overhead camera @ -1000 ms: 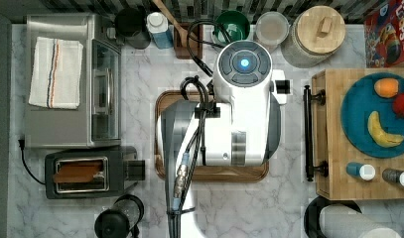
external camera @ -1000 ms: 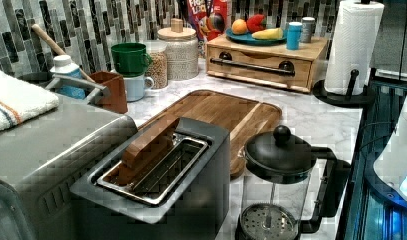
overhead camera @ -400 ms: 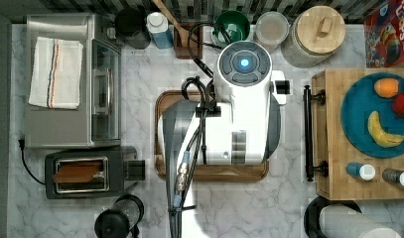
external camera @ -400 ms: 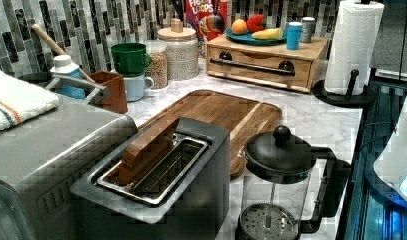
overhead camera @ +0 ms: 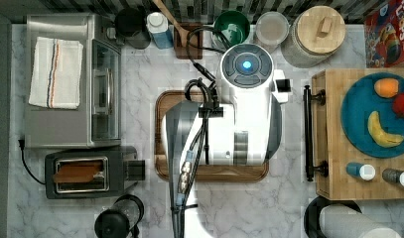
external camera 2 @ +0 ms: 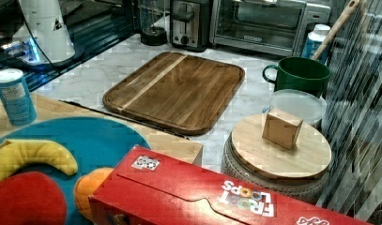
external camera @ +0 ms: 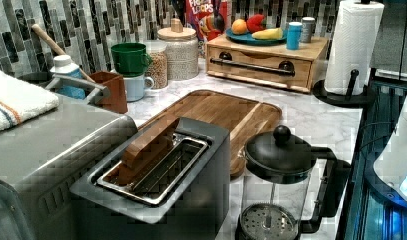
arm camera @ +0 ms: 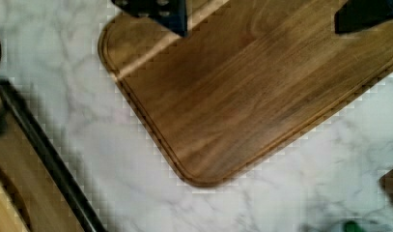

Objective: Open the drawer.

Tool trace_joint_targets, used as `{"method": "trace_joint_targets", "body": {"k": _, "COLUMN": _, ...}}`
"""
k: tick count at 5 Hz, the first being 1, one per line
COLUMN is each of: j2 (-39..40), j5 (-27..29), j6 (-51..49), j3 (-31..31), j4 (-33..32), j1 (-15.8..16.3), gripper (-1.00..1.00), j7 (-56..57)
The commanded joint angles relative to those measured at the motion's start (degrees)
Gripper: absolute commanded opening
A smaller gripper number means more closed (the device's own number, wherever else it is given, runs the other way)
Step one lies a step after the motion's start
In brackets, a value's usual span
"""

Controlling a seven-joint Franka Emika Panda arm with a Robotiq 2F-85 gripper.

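Note:
The light-wood drawer [external camera: 261, 69] sits shut in the butcher-block cabinet [overhead camera: 330, 148] at the top view's right. Its long black bar handle [overhead camera: 307, 131] runs along the front, also seen as handle [external camera: 253, 65]. My white arm [overhead camera: 246, 119] hangs over the dark wooden tray [overhead camera: 162, 129] in the middle of the counter. In the wrist view my gripper [arm camera: 261, 12] is open, two dark fingertips [arm camera: 155, 9] wide apart above the tray [arm camera: 242, 96] with nothing between them. The handle [arm camera: 44, 154] lies a short stretch of marble away from the tray's rounded corner.
A blue plate [overhead camera: 361, 129] with fruit and small jars rests on the cabinet top. A paper towel roll [external camera: 353, 47] stands beside the cabinet. Toaster [overhead camera: 88, 171], toaster oven [overhead camera: 70, 79] and French press [external camera: 276, 185] fill the far side. Mugs and jars [overhead camera: 313, 34] line the tiled wall.

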State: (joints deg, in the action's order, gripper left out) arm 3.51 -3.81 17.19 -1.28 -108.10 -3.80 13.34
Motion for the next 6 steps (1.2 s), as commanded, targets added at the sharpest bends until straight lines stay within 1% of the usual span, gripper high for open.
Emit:
{"method": "trace_joint_targets", "body": {"k": 1, "j2": 1.8, "j5": -5.5, "j6": 6.6, "j3": 2.8, "j4": -3.4, "j1": -3.6, "gripper": 1.00, "j7": 23.6}}
{"method": "trace_joint_targets", "body": {"k": 3, "j2": 4.8, "j5": -6.2, "j6": 8.6, "j3": 4.3, "j4": -2.0, "j1": -6.2, "gripper": 1.00, "j7": 38.0}}
{"method": "trace_joint_targets", "body": {"k": 5, "j2": 6.1, "j5": -8.8, "j6": 10.8, "j3": 3.6, "j4": -2.5, "j1": -9.7, "gripper": 1.00, "j7": 45.9}}
{"method": "trace_joint_targets", "body": {"k": 6, "j2": 6.4, "j5": -9.7, "j6": 14.1, "j3": 5.5, "j4": -4.3, "j1": -10.0, "gripper": 1.00, "j7": 49.5}}
